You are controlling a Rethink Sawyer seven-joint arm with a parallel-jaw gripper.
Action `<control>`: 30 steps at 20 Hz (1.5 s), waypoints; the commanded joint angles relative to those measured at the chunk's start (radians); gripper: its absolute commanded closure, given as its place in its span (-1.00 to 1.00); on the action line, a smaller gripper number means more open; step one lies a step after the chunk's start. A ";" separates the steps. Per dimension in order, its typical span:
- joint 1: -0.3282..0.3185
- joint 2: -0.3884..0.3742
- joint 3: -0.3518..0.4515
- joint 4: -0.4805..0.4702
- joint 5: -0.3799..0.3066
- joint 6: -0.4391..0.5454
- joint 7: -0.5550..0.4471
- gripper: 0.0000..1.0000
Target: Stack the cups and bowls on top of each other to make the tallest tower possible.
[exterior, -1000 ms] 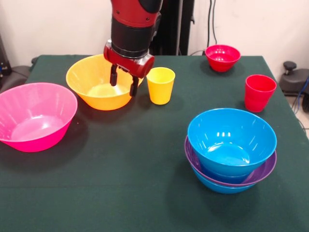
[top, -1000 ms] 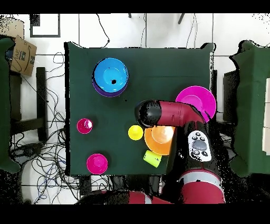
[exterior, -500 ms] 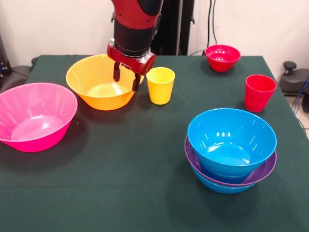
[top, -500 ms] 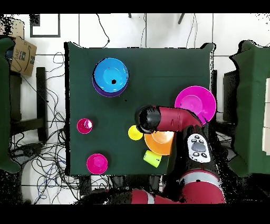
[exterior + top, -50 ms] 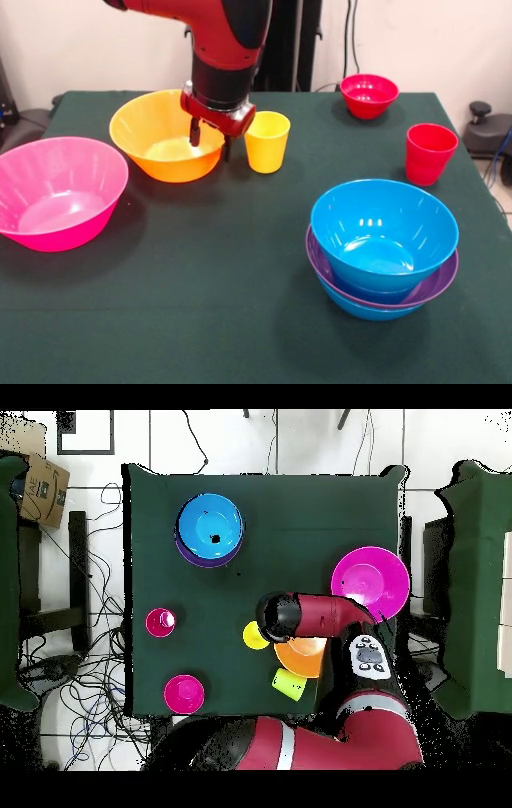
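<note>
My gripper (image 5: 210, 146) is open and hangs over the right rim of the large orange bowl (image 5: 164, 136), one finger inside the bowl and one outside. The yellow cup (image 5: 266, 141) stands upright just right of it. A red cup (image 5: 430, 154) and a small red bowl (image 5: 369, 95) sit at the right. A blue bowl (image 5: 382, 232) is nested in a purple bowl (image 5: 442, 282) on another blue one. In the overhead view the arm's wrist (image 5: 280, 614) hides the gripper, and a lime green cup (image 5: 288, 684) lies beside the orange bowl (image 5: 305, 656).
The large pink bowl (image 5: 56, 192) stands at the left of the green table (image 5: 200, 320), close to its edge. From above, cables cover the floor around the table and a cardboard box (image 5: 40, 487) sits at the upper left.
The gripper has come down a little and shifted slightly, staying over the orange bowl's right rim beside the yellow cup. Nothing else moved.
</note>
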 commanded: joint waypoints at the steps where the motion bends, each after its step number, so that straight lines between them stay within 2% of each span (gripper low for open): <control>1: -0.003 0.092 0.047 -0.006 -0.077 -0.088 -0.009 -1.00; 20: -0.039 0.186 0.032 -0.050 -0.107 -0.159 -0.021 -1.00; 30: -0.039 0.179 0.018 -0.072 -0.118 -0.129 -0.040 -1.00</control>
